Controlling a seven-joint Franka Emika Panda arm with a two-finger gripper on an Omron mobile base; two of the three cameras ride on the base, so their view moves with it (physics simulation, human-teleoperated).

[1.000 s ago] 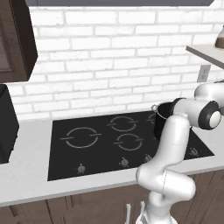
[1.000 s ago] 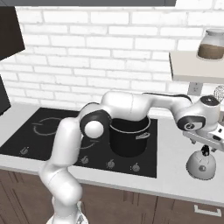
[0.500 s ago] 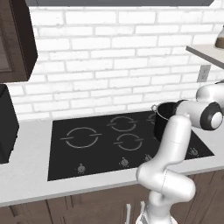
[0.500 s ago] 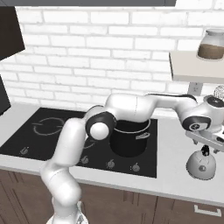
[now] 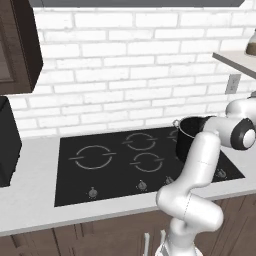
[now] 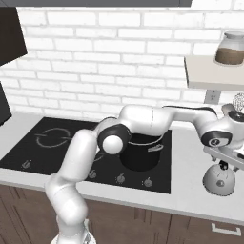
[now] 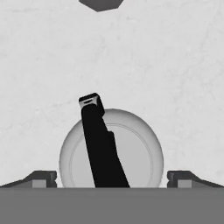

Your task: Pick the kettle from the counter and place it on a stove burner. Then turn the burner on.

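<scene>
The kettle, pale and squat with a dark arched handle, sits on the counter right of the black cooktop. My gripper hangs directly above it, open. In the hand view the kettle lies between my two finger tips, which stand wide on either side of it without touching. The stove burner, the large grey ring, is at the cooktop's left side, and appears again as the stove burner in the right base view.
A black pot with side handles stands on the cooktop's right side, close to the kettle. Knobs line the cooktop's front edge. A shelf with a jar juts out above the kettle. A dark appliance stands far left.
The arm's elbow has swung a little to the right and the hand has sunk slightly over the kettle. The jaws stay wide; the kettle has not moved.
</scene>
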